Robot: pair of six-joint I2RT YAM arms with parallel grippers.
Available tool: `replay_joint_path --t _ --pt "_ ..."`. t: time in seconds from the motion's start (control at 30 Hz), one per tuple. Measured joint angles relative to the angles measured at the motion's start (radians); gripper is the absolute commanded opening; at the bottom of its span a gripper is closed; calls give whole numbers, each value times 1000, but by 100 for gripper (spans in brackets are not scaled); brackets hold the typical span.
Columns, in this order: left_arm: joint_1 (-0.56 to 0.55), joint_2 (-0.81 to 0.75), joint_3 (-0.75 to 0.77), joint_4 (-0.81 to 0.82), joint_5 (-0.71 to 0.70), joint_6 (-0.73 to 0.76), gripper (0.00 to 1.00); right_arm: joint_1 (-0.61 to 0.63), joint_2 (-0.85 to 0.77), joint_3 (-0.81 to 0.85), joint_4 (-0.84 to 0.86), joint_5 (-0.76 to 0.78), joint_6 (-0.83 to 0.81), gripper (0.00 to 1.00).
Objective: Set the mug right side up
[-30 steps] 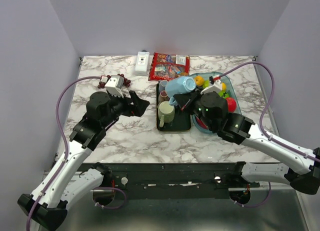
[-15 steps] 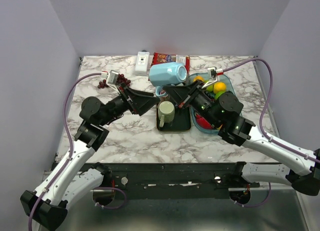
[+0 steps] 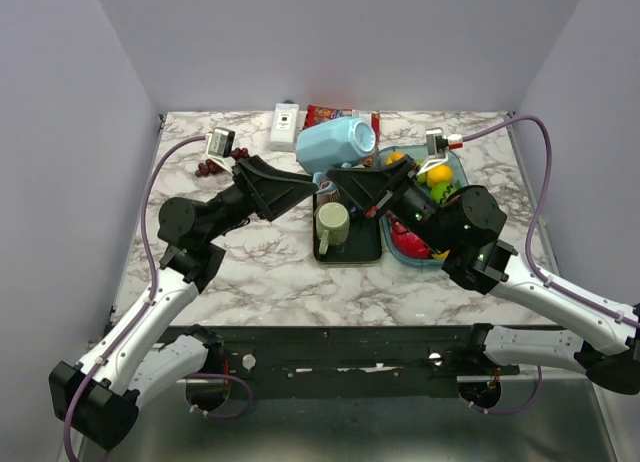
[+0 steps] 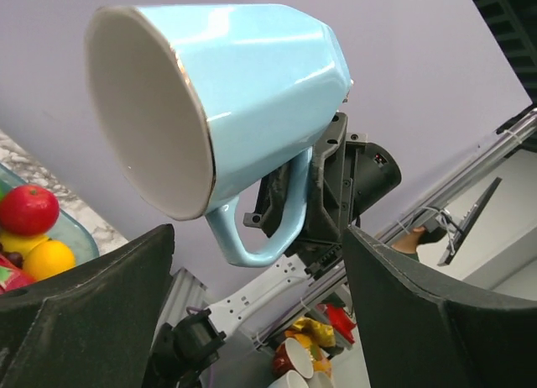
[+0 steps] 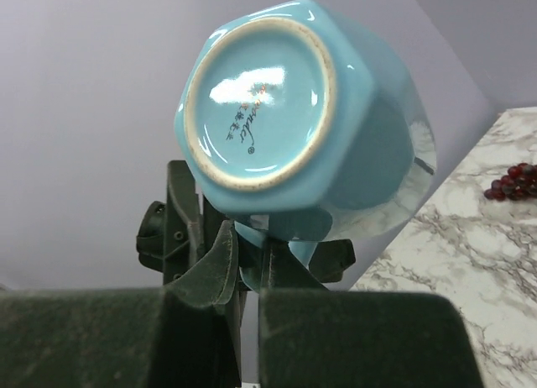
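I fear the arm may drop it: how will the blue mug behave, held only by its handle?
The blue mug looks glazed and glossy, so probably slippery and breakable. The right gripper pinches only the handle, so it may swing or twist.

Green cup [image 3: 332,224] on tray [image 3: 366,250] = obstacle near raised mug [image 3: 335,144]; table [image 3: 260,267] L of tray open.

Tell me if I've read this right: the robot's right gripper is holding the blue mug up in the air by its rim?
Not quite. The right gripper is holding the blue mug up in the air by its handle, not its rim. The left wrist view shows the fingers clamped on the handle, with nothing touching the rim.
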Motion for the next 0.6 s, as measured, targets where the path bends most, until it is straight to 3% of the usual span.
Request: replay_joint_path --t 0.23,0.4,0.6 --pt "0 24 -2 62 18 -78 68 0 0 0 75 -45 12 0" --pt "-5 48 -1 78 23 -90 69 0 4 0 79 -45 17 0" --pt "-6 49 -1 10 23 -16 78 0 14 0 44 -6 19 0"
